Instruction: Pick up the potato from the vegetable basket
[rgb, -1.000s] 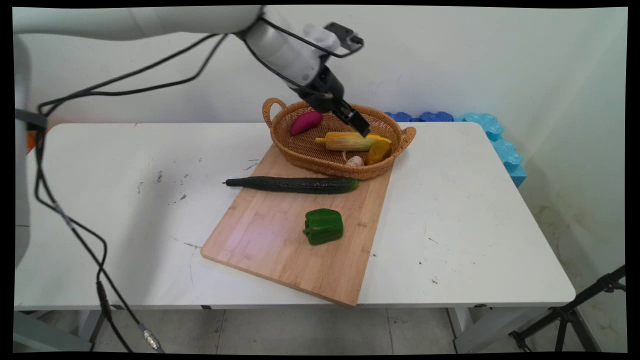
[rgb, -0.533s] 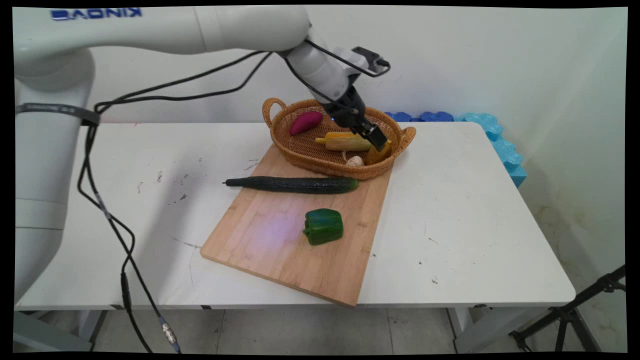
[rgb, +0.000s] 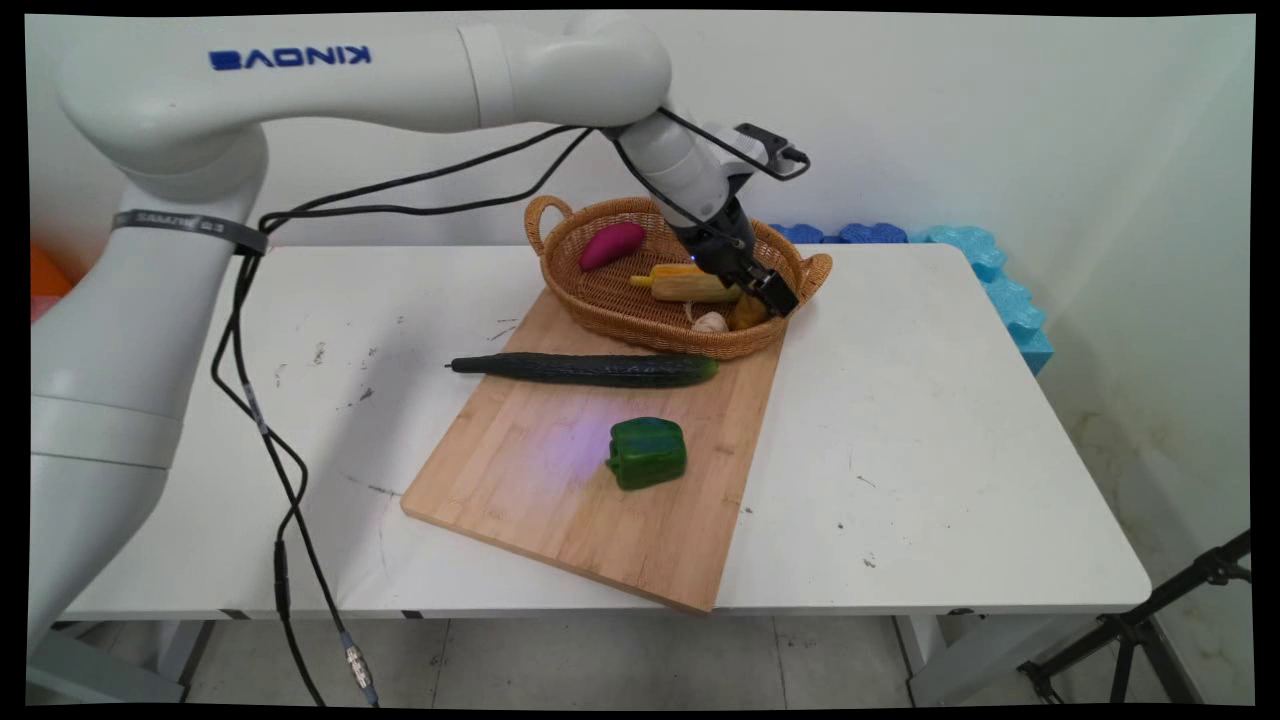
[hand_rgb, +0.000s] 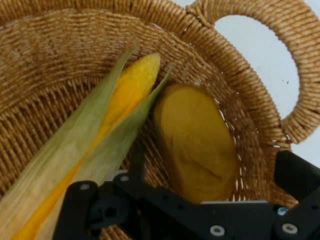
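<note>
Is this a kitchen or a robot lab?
Probably a robot lab set up like a kitchen. A white robot arm with hanging cables reaches into a wicker basket of vegetables, and a cutting board sits on a plain white table against a bare wall.

From a fixed camera above the table's (rgb: 900, 470) near side we look down and across it toward the far wall, taking in the whole tabletop, the cutting board (rgb: 600, 470) at its middle and the wicker basket (rgb: 640, 320) at the board's far end. From the camera on the hand we look along the gripper (rgb: 775, 292) from very close into that basket's (hand_rgb: 60, 85) right end. Both views share the basket's right handle, the corn cob (rgb: 690, 285) (hand_rgb: 85, 155) in its husk and the orange-yellow vegetable (rgb: 748, 312) (hand_rgb: 197, 145) just beside it.
</note>
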